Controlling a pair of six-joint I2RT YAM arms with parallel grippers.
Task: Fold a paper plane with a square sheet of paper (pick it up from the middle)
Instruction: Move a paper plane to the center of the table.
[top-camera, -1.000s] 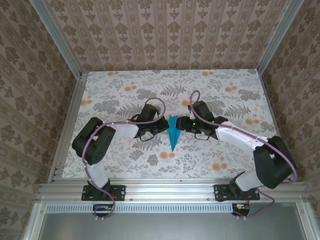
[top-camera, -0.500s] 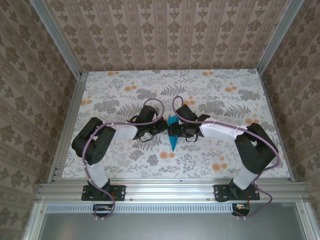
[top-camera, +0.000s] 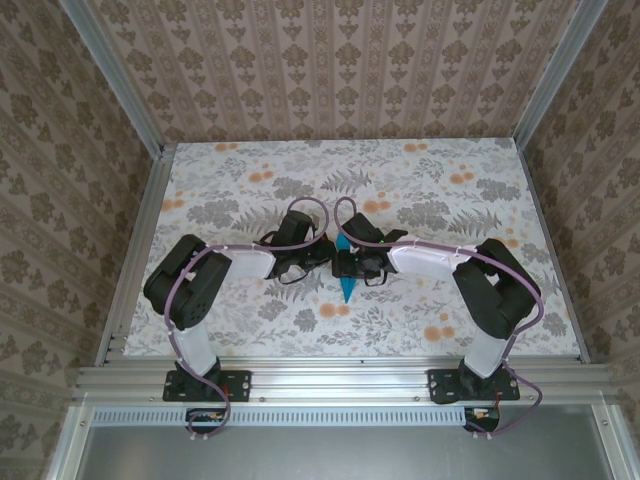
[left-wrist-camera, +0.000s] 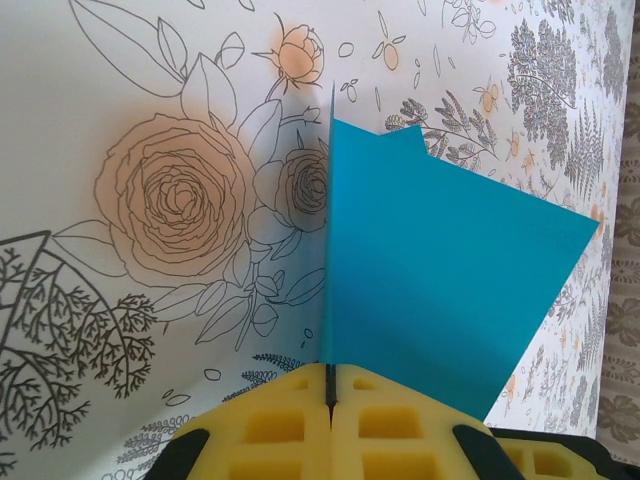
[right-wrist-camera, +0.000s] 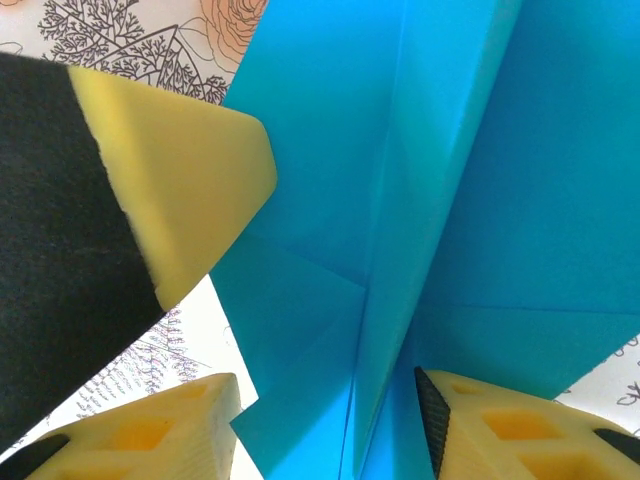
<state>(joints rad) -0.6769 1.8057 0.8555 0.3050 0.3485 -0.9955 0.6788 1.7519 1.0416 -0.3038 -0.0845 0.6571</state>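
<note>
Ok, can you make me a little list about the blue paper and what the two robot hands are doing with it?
paper: blue, folded narrow with creases, pointed tip toward the robot's bases
place: middle of the flowery table, between the two arms
left gripper: shut, yellow pads pinching the paper's edge
right gripper: open, one finger on each side of the paper
plane finished: cannot tell

Paper plane (left-wrist-camera: 430, 290) smooth matt paper; left claw pads (left-wrist-camera: 390, 420) matt yellow foam; table (top-camera: 420, 170) matt, printed surf.
</note>
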